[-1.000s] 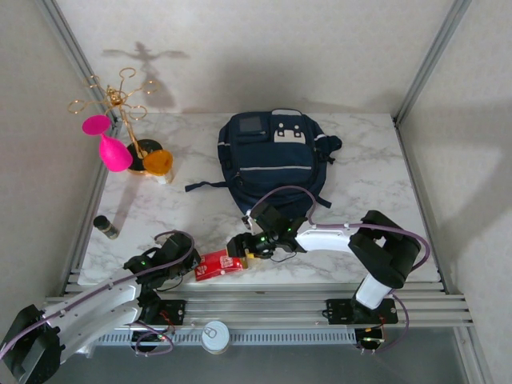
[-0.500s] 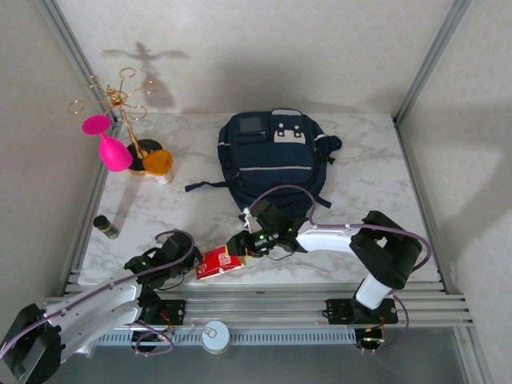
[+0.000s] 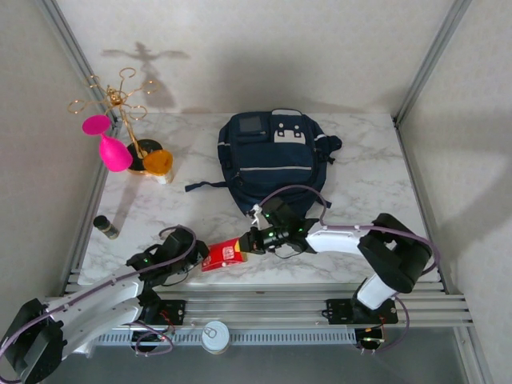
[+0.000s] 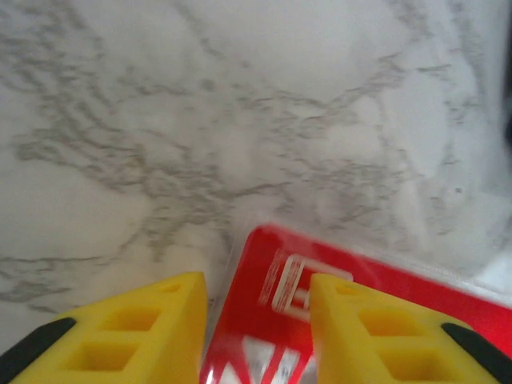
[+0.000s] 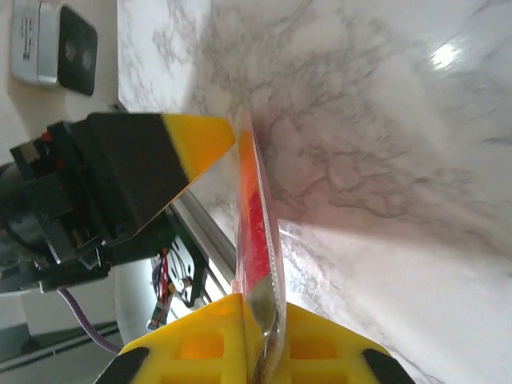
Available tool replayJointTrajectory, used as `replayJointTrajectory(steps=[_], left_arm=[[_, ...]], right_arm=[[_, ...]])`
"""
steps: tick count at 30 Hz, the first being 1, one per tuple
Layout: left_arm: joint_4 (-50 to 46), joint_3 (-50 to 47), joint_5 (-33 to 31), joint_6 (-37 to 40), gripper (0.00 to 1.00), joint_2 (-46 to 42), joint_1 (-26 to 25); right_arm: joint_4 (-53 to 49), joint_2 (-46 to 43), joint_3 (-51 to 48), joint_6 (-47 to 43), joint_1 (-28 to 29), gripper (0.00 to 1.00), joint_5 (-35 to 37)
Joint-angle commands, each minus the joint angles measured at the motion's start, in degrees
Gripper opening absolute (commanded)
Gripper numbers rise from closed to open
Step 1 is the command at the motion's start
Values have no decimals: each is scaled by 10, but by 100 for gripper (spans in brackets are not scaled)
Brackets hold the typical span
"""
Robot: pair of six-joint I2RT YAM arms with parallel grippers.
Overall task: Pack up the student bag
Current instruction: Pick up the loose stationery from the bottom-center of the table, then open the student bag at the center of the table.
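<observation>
The student bag, navy blue with grey-white patches, lies flat at the back middle of the marble table. In front of it a flat red packet in clear plastic is held near the front edge. My right gripper is shut on the packet's right end; in the right wrist view the packet stands edge-on, pinched at my right gripper. My left gripper is at the packet's left end. Its fingers stand apart, open, over the face of the red packet.
A gold jewellery stand with pink pieces and an orange-topped item stands at the back left. A small dark bottle lies near the left edge. Metal rails run along the front edge.
My right gripper has closed on the packet's right end and drawn it slightly right. My left gripper's fingers have spread apart off the packet.
</observation>
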Motion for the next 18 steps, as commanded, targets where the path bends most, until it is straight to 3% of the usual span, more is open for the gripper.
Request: replayJointTrajectory(steps=[1,10,18], left_arm=[[3,63,-3,11,42,6,-5],[-57,286,-78,189,52,136,-3],[0,458,-63,432,58,295,-6]], right_arm=[[3,-47,-16,-5,-32,0,4],[-135,-196,-11,-72,-153,0,-18],[-297,-275,45,-148,-302,0,-64]])
